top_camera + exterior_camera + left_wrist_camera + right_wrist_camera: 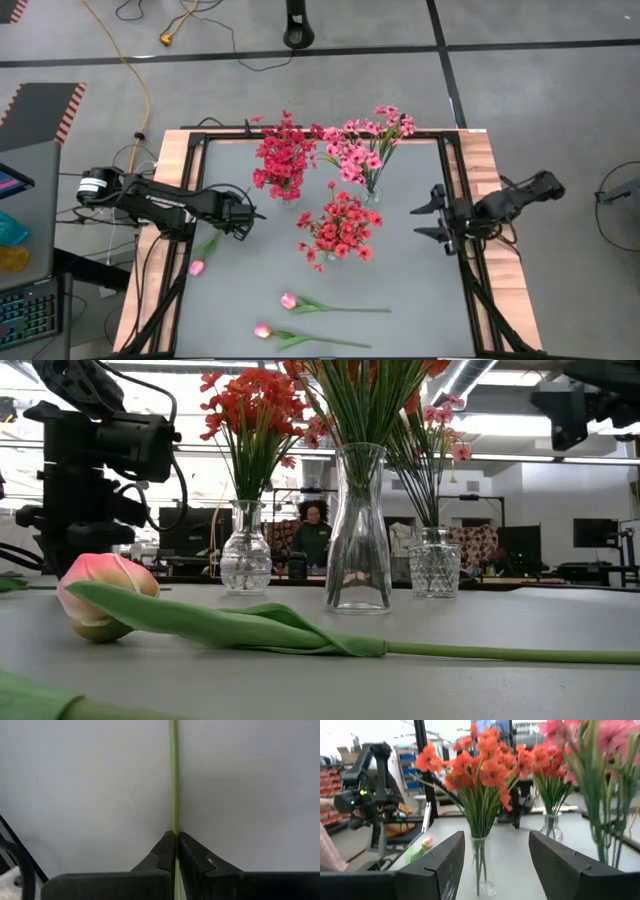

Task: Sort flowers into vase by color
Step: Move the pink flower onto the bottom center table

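Note:
My left gripper (241, 220) stands at the table's left, pointing down, shut on the thin green stem of a pink tulip (196, 267) whose bud lies toward the left edge. My right gripper (428, 216) hovers open at the table's right, level, facing the vases; nothing is between its fingers (445, 865). Three glass vases stand mid-table: crimson flowers (282, 160), light pink flowers (365, 148) and red flowers (340, 228). Two more pink tulips (288, 300) (262, 330) lie flat near the front edge. My left gripper pinches the tulip's green stem (174, 827) between its two fingertips (165, 851), coming from above and pointing down, across the stem. The stem runs on straight past the fingers, close over the grey table. The bud end (196, 267) lies near the left edge.
A dark frame (320, 134) borders the grey table top on all sides. The three vases (358, 530) stand close together in the middle. In the low view a tulip (105, 595) lies right in front of the camera. A person (312, 530) sits beyond the table.

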